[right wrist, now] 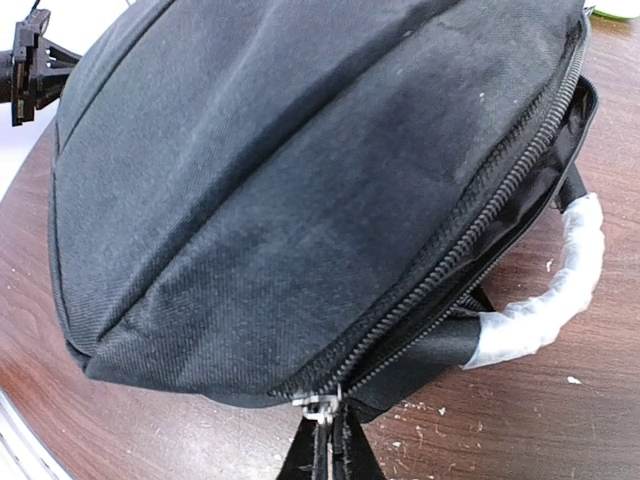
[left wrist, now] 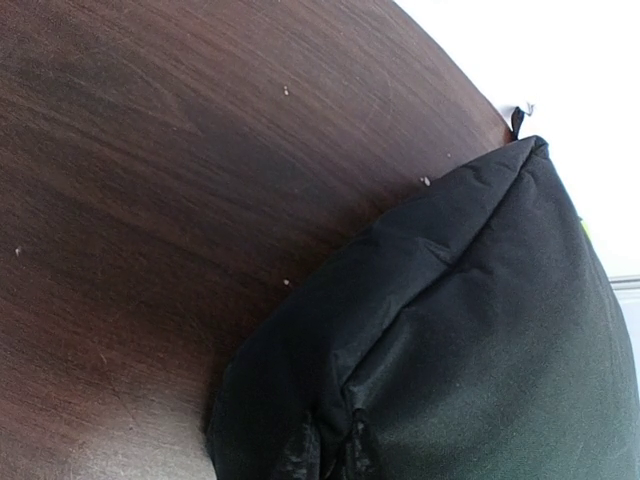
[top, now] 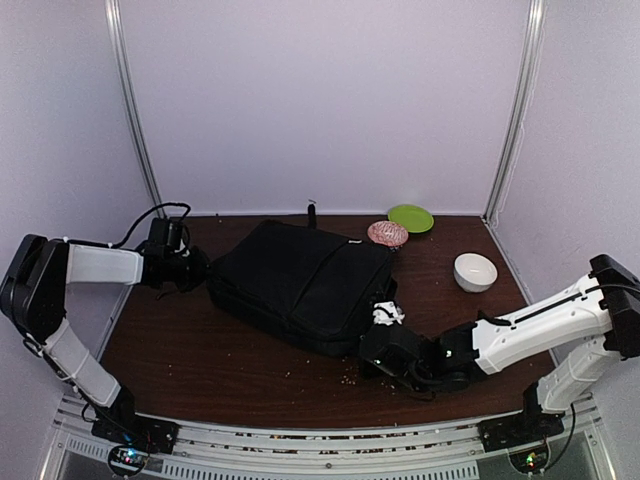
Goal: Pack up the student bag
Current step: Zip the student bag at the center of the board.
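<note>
Left gripper (top: 203, 271), right gripper (top: 378, 330) — each pinches the student bag (top: 300, 278) (zipper (right wrist: 480, 215) gaping).

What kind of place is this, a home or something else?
Probably a robot test booth: white walls with metal posts enclose a wooden table, with a left arm and right arm bolted at its near edge.

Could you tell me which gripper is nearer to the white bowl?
Right. The right gripper is at the handle end of the student bag, near the white bowl; the left gripper is at its opposite end.
</note>
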You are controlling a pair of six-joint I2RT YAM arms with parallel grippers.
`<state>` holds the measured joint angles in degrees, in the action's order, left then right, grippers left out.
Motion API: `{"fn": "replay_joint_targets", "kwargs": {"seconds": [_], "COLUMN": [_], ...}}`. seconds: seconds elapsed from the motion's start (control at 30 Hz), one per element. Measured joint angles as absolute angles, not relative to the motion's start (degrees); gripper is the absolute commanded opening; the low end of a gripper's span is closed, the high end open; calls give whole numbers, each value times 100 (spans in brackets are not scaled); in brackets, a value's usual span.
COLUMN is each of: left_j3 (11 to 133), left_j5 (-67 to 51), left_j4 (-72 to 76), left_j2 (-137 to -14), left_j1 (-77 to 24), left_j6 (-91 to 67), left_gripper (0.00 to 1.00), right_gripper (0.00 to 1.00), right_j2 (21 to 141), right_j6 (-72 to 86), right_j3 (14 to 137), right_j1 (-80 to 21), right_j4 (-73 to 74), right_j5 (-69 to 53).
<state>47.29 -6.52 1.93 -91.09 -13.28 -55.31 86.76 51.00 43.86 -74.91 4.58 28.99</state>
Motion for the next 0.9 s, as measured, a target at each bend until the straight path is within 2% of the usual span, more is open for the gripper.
{"fn": "replay_joint_targets", "kwargs": {"seconds": [0.17,0.2,0.37,0.43,0.67,0.7,0.9], "left_j3": [4792,4821,4646,4316,3192,3063,2467], "left_j5": [-646,-648,-639,-607,-362,-292,521], "left_j4": [86,40,150,196,-226,-322,-832], "left_j2": [-9109,-9109,-8960,-8665,-6711,-6399,-4965], "left_j1": [-1328,-1328,-1297,-1262,-1599,-1747,-3459], "left_j6": [-5443,-5422,-5380,-5457,-5730,-5782,-6342], "left_gripper": [0,5,58,71,90,96,98], "right_gripper": [0,0,0,0,0,0,0], "right_j2": [8565,8565,8580,8608,8750,8761,8910], "right_j6": [5096,5078,4947,4923,4779,4766,4641], "right_j3": [4338,4333,4333,4333,4379,4383,4491], "right_j1": [-7494,-7494,-7494,-7491,-7491,-7491,-7491], "right_j4": [482,480,464,449,419,408,351], "right_j5": [2893,2882,2768,2740,2694,2687,2633]}}
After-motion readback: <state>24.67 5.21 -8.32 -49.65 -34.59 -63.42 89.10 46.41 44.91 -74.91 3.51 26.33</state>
